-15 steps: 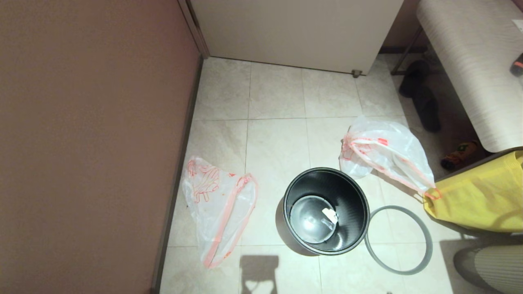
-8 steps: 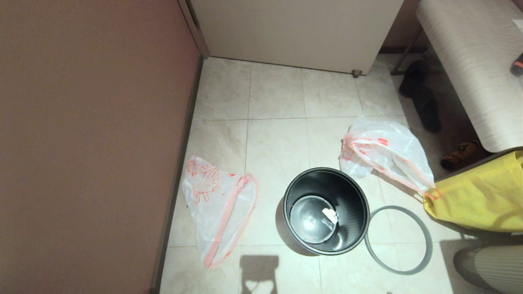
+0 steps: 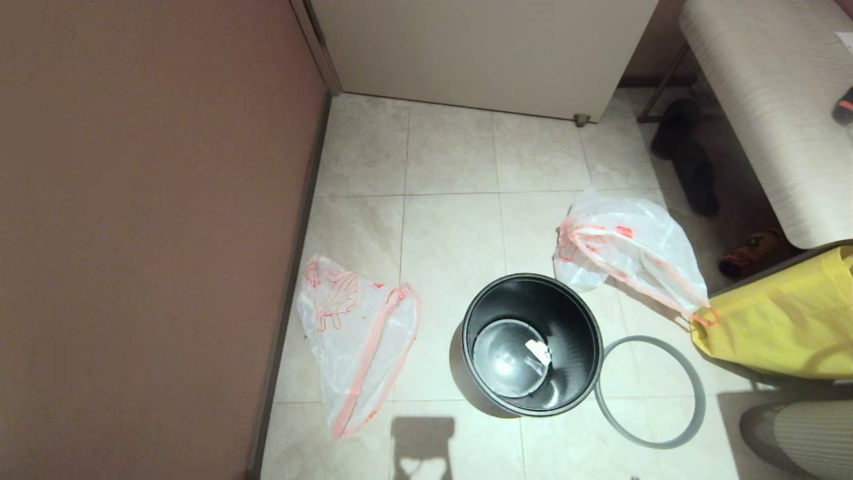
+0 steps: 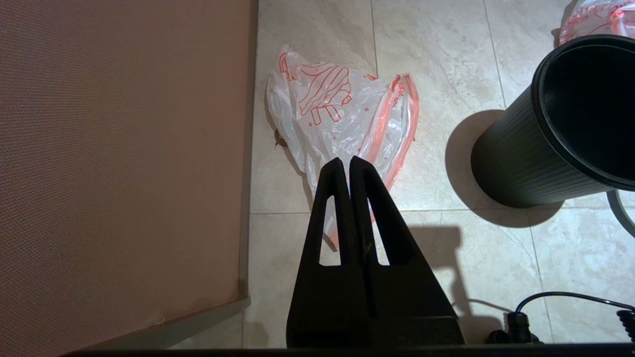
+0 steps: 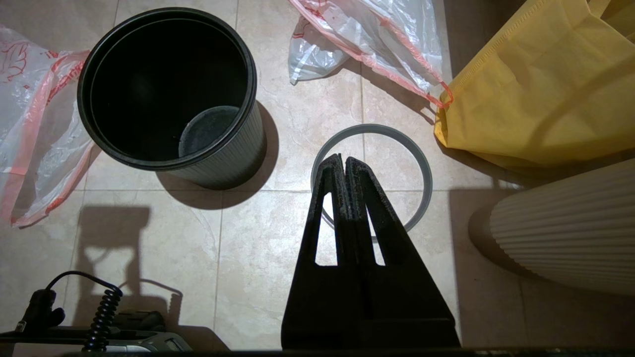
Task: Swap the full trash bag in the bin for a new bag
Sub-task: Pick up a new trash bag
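Observation:
The bin point(image 3: 576, 333) stands upright on the tile floor with no bag in it; only a small white scrap point(image 3: 536, 350) lies at its bottom. Its grey hoop point(image 3: 696, 393) lies flat on the floor to its right. The new bag point(image 3: 353, 333) lies limp to the bin's left, near the wall. My left gripper point(image 4: 346, 161) hangs shut and empty above this bag point(image 4: 342, 114). My right gripper point(image 5: 343, 158) hangs shut and empty above the hoop point(image 5: 421, 163). A puffed bag of the same make point(image 3: 633, 243) lies behind the bin on the right; no bottles show through it.
A brown wall point(image 3: 146, 233) runs along the left. A yellow fabric bag point(image 3: 786, 320) and a ribbed white object point(image 3: 800, 433) crowd the right side. Dark shoes point(image 3: 693, 167) sit under a bench point(image 3: 766, 100) at the back right. A pale door point(image 3: 480, 53) closes the back.

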You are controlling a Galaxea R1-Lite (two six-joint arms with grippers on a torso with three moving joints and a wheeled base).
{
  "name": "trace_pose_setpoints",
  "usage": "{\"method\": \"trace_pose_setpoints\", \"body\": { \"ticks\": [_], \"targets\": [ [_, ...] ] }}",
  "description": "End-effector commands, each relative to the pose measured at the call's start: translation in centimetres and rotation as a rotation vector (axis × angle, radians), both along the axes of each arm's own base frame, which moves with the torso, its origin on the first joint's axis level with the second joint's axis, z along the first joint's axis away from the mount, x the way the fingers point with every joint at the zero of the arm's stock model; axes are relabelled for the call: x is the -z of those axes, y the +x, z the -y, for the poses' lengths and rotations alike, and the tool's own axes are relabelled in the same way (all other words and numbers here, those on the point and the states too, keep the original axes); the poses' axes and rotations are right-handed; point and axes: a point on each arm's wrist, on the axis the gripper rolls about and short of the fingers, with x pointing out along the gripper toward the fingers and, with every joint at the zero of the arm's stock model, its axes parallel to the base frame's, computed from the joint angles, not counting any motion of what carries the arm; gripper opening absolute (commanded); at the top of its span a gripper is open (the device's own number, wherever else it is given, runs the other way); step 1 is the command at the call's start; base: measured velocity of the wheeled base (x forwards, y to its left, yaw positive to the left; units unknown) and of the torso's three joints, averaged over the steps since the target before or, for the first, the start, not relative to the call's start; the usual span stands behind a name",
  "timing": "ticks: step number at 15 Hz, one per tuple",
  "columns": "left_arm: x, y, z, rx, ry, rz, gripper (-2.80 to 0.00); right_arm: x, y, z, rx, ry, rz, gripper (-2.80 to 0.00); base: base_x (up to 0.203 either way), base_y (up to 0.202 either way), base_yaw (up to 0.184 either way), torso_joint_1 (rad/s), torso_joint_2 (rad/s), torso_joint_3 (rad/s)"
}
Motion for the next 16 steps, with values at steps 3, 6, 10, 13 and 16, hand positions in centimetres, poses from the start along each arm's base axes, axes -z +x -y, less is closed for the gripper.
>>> {"method": "trace_pose_setpoints", "body": {
  "ticks": [3,6,10,13,16],
  "targets": [
    [0.0,0.0,0.0,0.001,0.004,0.0,-2.8,0.0,0.0,0.0,-0.001,0.0,-0.001,-2.8,0.0,0.0,0.0,0.0,0.0,0.0],
    [0.0,0.0,0.0,0.0,-0.002,0.001,-2.8,0.0,0.0,0.0,-0.001,0.0,0.0,-2.8,0.0,0.0,0.0,0.0,0.0,0.0],
    [-0.2,-0.1,0.0,0.0,0.034,0.001,-2.8,0.0,0.0,0.0,-0.001,0.0,-0.001,-2.8,0.0,0.0,0.0,0.0,0.0,0.0],
    [-2.6,0.1,0.1,0.035,0.075,-0.014,-2.8,0.0,0.0,0.0,-0.001,0.0,0.0,-2.8,0.0,0.0,0.0,0.0,0.0,0.0],
    [-5.9,2.1,0.2,0.1,0.12,-0.11,-2.8,0.0,0.0,0.0,-0.001,0.0,0.0,-2.8,0.0,0.0,0.0,0.0,0.0,0.0]
  ]
}}
